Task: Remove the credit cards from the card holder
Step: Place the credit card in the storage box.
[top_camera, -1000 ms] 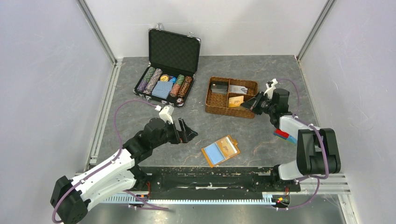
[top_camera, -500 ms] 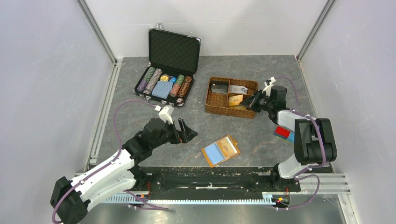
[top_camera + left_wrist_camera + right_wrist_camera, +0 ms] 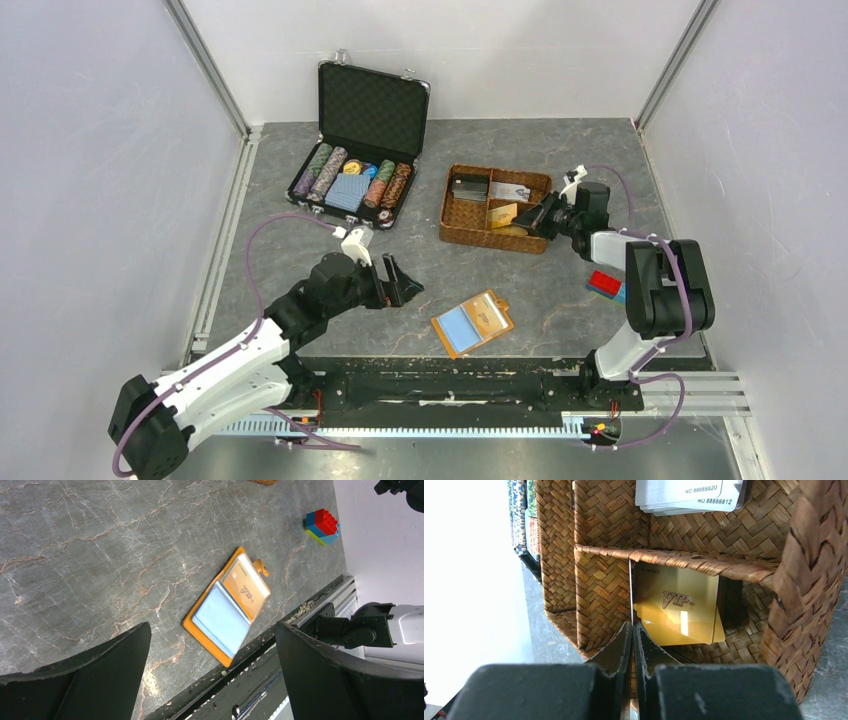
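From above, the card holder (image 3: 472,322) lies open and flat on the bench (image 3: 520,140), close to the near edge and between the two arms. Its long axis runs on a diagonal from near-left to far-right, with the pale blue sleeve at the near-left end. An orange-yellow credit card (image 3: 487,317) sits in the far-right sleeve. The left claw (image 3: 397,282) hangs just left of the holder without touching it, its fingers spread wide. The right claw (image 3: 541,214) reaches into the near-right compartment of the woven basket (image 3: 447,205). A red-and-blue block (image 3: 603,284) lies by the right arm, and an open black case (image 3: 372,110) stands far-left. In the left wrist view, the holder (image 3: 227,614) is framed between the two dark fingers (image 3: 90,680). Its clasp tab points up-right toward the block (image 3: 324,525), and the credit card (image 3: 246,587) lies crosswise to the same diagonal. In the right wrist view, the right claw's jaws are pressed almost together on an edge-on card (image 3: 630,590). It shows only as a thin pale line standing straight up from the fingertips. Behind it, gold cards (image 3: 676,605) marked VIP lie overlapping on the compartment floor, and white numbered cards (image 3: 689,495) fill the next compartment beyond the woven divider.
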